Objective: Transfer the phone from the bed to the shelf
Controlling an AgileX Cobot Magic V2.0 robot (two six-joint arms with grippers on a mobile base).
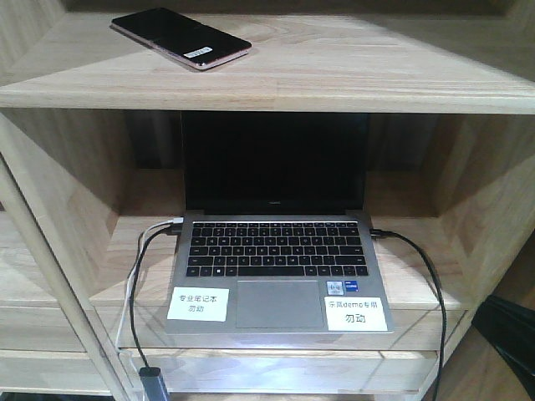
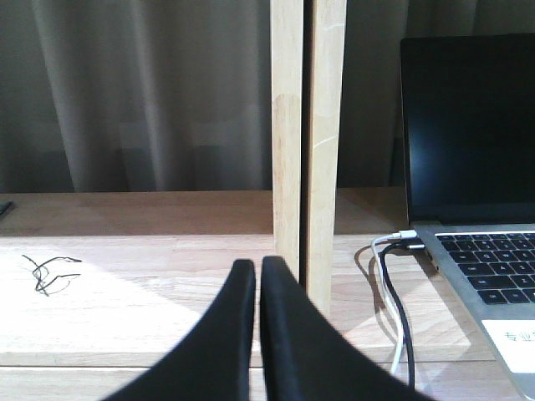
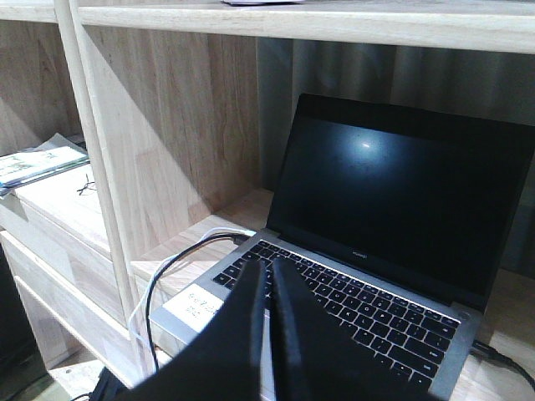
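Front view: we find the phone lying flat on the shelf upper board, at 11 o'clock from the laptop. Left wrist: left gripper pressed together, empty. Right wrist: right gripper likewise, to the right of the laptop.

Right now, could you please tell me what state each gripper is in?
Left gripper: closed, holding nothing.
Right gripper: closed, holding nothing.
The phone lies on the shelf, apart from both.
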